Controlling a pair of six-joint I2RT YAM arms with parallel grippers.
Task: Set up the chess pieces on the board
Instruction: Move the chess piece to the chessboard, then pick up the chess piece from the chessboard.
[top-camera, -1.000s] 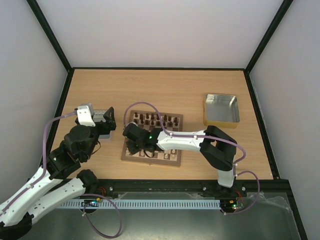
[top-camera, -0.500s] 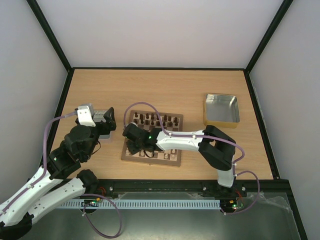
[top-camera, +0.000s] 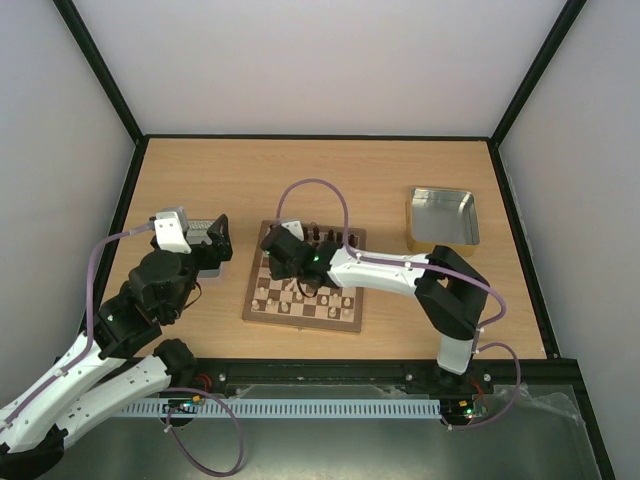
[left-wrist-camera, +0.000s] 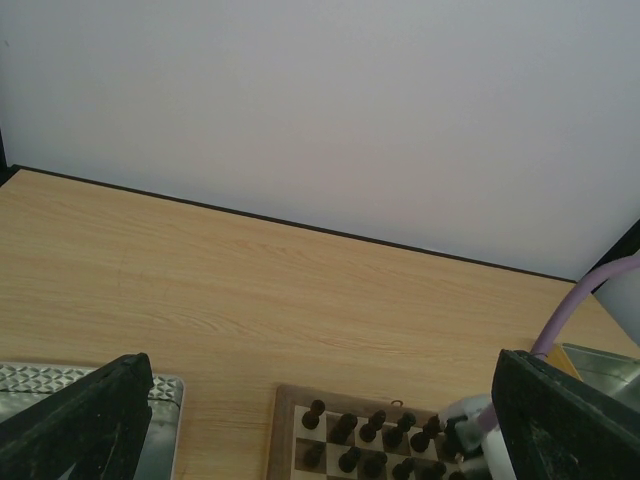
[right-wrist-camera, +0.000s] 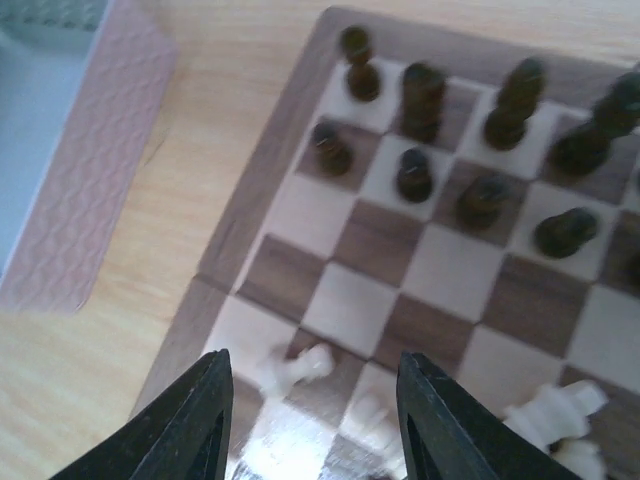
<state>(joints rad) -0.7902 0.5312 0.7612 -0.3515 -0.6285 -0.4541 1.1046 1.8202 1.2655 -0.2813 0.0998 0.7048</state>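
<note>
Step in hand: placing the cream chess pieces (right-wrist-camera: 295, 368) on the near rows of the board (top-camera: 300, 325), which lies mid-desk toward the near edge. The right gripper (right-wrist-camera: 312, 380) hangs over the board's left side, jaws parted, holding nothing. One piece beneath it looks tipped, but blur prevents certainty. Probable next move: descend squarely and right it. The left gripper (top-camera: 215, 240) stands wide open and empty over the left-edge tray (right-wrist-camera: 60, 170). Dark pieces (right-wrist-camera: 415, 175) crowd the far rows.

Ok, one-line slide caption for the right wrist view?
Open right gripper hovers over the board edge, cream chess pieces beneath it, dark chessmen ranked beyond.
</note>
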